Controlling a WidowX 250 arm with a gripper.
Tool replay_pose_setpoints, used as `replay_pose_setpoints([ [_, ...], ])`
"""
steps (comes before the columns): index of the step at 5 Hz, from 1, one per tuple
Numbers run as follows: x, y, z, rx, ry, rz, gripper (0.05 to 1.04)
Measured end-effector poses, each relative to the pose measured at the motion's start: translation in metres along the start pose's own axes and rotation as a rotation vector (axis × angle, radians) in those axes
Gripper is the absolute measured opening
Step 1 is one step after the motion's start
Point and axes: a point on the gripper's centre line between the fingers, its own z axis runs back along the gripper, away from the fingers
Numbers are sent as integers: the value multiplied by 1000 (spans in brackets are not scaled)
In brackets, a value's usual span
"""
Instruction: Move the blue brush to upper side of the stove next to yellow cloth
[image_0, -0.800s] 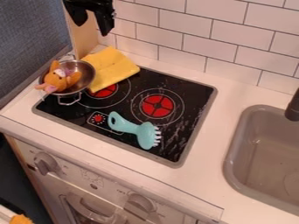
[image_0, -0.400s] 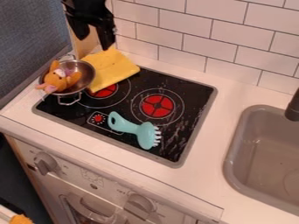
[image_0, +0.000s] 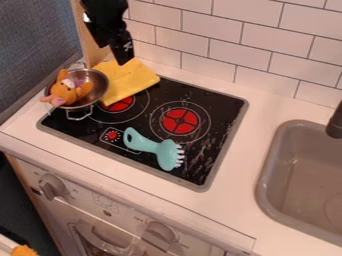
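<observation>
Brush (image_0: 167, 154) lower right of pincer (image_0: 115, 53)

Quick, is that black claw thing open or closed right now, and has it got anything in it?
Gripper: open, holding nothing, above the yellow cloth.

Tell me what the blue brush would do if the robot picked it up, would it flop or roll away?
The blue brush would probably stay stiff, since its handle and head look like one solid piece. It likely wouldn't roll far, because the wide head and bristles stick out past the slimmer handle. It might slide a bit, as the stove top looks smooth and shiny.
</observation>
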Motion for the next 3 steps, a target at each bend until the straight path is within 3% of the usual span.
replay_pose_setpoints([
  [3,-11,-53,19,-13,-106,-403,999],
])
